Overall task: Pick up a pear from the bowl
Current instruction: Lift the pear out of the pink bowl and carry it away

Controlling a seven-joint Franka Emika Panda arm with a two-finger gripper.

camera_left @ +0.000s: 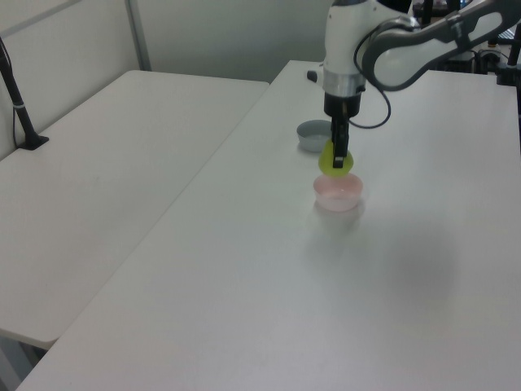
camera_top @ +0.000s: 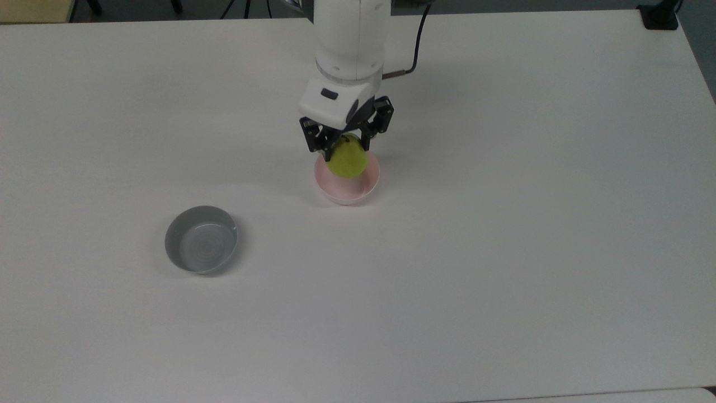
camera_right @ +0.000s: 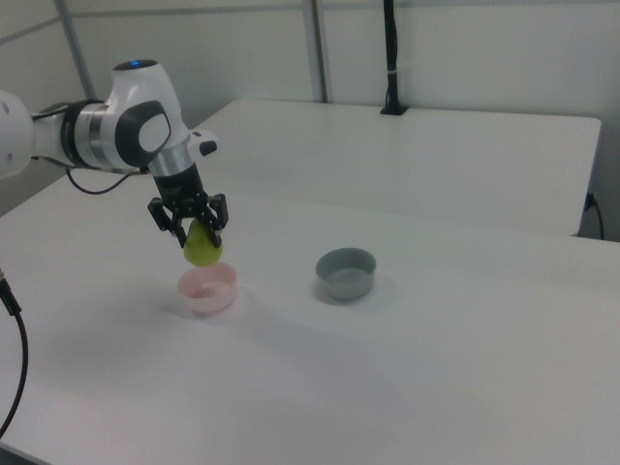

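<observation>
Count: one pear (camera_top: 347, 159) clamped in claw (camera_top: 345, 146), above one pink bowl (camera_top: 344, 190); one grey bowl (camera_top: 201, 239) apart; stem hidden.

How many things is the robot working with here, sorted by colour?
Yellow-green: 1, the pear held in the gripper above the pink bowl
Pink: 1, the pink bowl, nothing in it
Grey: 1, the grey bowl, nothing in it
Total: 3 things on or over the white table

robotics lab or test room
plain white worktop (camera_top: 503, 252), second white table (camera_right: 436, 155) behind, pale partition walls (camera_right: 465, 58).
</observation>
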